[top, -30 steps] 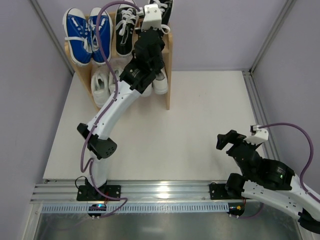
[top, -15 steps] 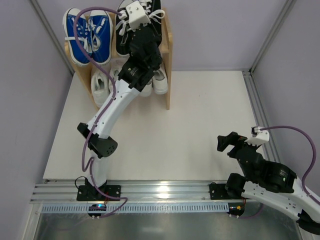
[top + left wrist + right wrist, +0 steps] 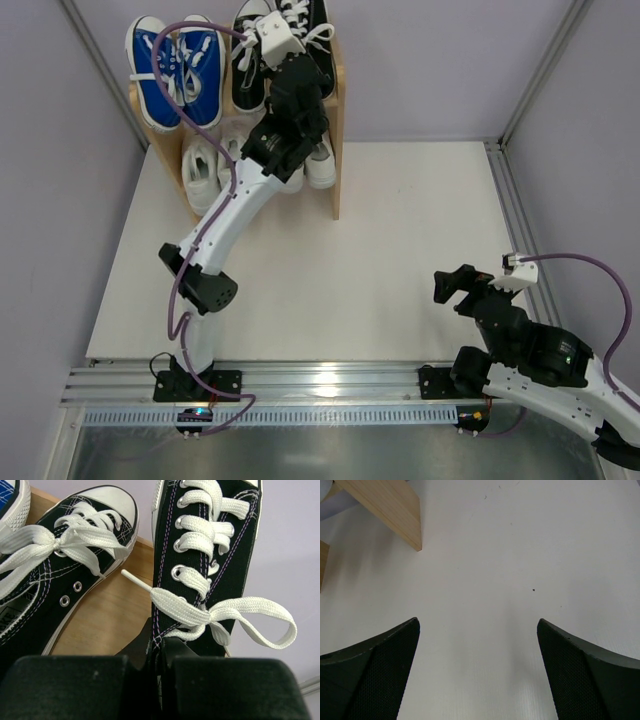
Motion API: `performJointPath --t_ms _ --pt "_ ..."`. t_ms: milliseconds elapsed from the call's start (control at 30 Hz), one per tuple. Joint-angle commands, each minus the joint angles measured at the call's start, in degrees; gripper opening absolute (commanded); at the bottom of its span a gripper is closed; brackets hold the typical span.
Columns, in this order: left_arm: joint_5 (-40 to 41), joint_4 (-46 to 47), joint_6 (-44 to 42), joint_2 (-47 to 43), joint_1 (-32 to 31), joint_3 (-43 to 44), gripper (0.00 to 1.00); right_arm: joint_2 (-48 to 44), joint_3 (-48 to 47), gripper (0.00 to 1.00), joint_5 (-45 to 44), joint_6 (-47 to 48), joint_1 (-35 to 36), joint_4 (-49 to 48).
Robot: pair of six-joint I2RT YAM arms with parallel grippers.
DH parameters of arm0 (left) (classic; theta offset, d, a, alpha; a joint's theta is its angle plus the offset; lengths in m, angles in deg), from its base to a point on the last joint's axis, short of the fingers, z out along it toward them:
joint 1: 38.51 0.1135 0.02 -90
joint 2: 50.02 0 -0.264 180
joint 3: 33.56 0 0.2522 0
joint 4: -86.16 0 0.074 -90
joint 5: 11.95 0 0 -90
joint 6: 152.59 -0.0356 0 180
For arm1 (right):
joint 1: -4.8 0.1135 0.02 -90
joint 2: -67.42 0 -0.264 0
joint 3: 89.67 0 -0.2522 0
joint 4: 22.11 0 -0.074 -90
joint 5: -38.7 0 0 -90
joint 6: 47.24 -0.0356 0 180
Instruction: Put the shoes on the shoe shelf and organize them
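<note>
Top: your left arm (image 3: pixel 240 200) reaches over the shoe shelf (image 3: pixel 336 150). The blue pair (image 3: pixel 175 70) and black pair (image 3: pixel 250 80) are on top, white shoes (image 3: pixel 205 165) below.
Left wrist: left gripper (image 3: pixel 159 652) is pinched tight on the right-hand black shoe (image 3: pixel 210 540).
Right wrist: right gripper (image 3: pixel 479 670) is wide open and empty over the table (image 3: pixel 485 555).

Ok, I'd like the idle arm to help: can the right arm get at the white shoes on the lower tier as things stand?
Probably not easily. The right gripper sits open at the near right corner, far from the shoe shelf, and the left arm lies across the white shoes.
</note>
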Motion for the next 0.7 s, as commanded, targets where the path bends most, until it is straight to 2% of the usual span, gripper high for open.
performJointPath --t_ms 0,267,667 --pt "-1.6 2.6 3.0 -5.1 0.2 1.0 0.00 -0.5 0.2 1.00 -0.3 1.7 -0.1 -2.2" --pt "-1.9 -0.1 0.8 -5.8 0.1 1.9 0.00 0.1 1.0 1.00 -0.3 2.0 -0.1 -3.3" --pt "-3.0 -4.1 2.4 -6.1 0.1 1.0 0.00 0.0 1.1 1.00 -0.8 1.5 -0.1 -2.9"
